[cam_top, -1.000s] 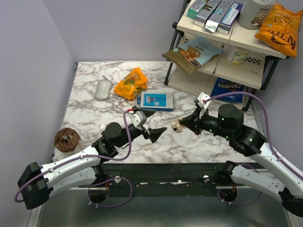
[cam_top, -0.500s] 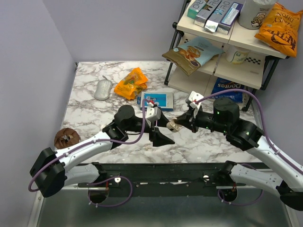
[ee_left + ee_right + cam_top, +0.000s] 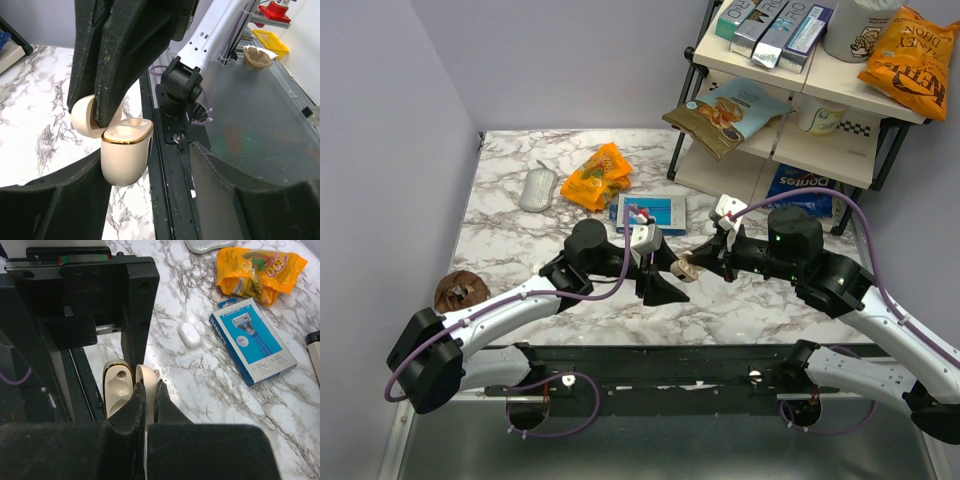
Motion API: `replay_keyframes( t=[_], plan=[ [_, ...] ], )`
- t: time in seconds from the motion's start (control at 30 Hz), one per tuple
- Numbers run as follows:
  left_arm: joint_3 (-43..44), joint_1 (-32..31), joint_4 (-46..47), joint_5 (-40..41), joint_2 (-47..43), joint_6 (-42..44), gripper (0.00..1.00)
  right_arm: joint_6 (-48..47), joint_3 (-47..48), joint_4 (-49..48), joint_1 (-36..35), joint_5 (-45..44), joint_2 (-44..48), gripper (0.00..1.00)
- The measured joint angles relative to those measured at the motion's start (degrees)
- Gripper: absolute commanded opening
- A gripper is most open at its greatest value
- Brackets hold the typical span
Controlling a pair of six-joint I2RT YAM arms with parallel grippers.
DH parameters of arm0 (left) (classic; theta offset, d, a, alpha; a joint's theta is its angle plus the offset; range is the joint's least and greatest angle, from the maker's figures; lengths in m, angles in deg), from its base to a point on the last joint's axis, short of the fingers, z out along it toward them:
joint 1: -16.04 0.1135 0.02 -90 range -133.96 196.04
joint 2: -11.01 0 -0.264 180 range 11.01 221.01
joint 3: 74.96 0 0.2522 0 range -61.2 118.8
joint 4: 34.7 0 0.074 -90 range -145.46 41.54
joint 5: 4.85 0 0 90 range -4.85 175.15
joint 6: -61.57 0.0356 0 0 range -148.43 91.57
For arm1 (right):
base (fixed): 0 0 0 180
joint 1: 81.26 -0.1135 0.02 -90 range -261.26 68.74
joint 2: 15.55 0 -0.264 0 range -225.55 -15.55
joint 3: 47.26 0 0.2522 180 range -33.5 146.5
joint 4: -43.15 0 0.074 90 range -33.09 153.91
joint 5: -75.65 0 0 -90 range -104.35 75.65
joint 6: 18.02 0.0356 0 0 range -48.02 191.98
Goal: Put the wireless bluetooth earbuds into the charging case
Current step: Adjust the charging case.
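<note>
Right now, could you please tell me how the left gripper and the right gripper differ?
The right gripper is shut, pinching the lid of the cream charging case; the left gripper is open and holds nothing. The right gripper's fingers are pressed close together, while the left gripper's stand wide apart, the case's open base showing in their gap. Both are black two-finger grippers facing each other at the case.

The right claw [image 3: 149, 388] pinches the open cream charging case [image 3: 116, 385] by its lid above the marble table [image 3: 200, 385].
</note>
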Motion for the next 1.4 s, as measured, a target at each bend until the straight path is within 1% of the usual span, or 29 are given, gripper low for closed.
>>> replay_keyframes(
  t=[0.1, 0.47, 0.9, 1.13, 1.3, 1.4],
  plan=[
    [0.0, 0.2, -0.1, 0.4, 0.0, -0.3, 0.79, 0.0, 0.0, 0.0, -0.2, 0.0, 0.0, 0.01],
    [0.0, 1.6, -0.6, 2.9, 0.0, -0.2, 0.77, -0.4, 0.0, 0.0, -0.4, 0.0, 0.2, 0.01],
    [0.5, 2.3, 0.1, 3.5, 0.6, -1.0, 0.78, -0.4, 0.0, 0.1, -1.1, 0.1, 0.1, 0.01],
    [1.0, 2.3, 1.4, 3.5, 1.2, -2.2, 0.75, -0.4, 0.0, 0.1, -1.1, 0.1, -0.3, 0.01],
    [1.4, 2.3, 2.6, 3.5, 1.7, -2.9, 0.69, -0.4, 0.0, 0.1, -1.3, 0.1, -0.7, 0.01],
    [1.4, 2.3, 2.6, 3.4, 1.7, -3.1, 0.70, -0.4, 0.0, 0.1, -1.3, 0.0, -0.7, 0.01]
  ],
)
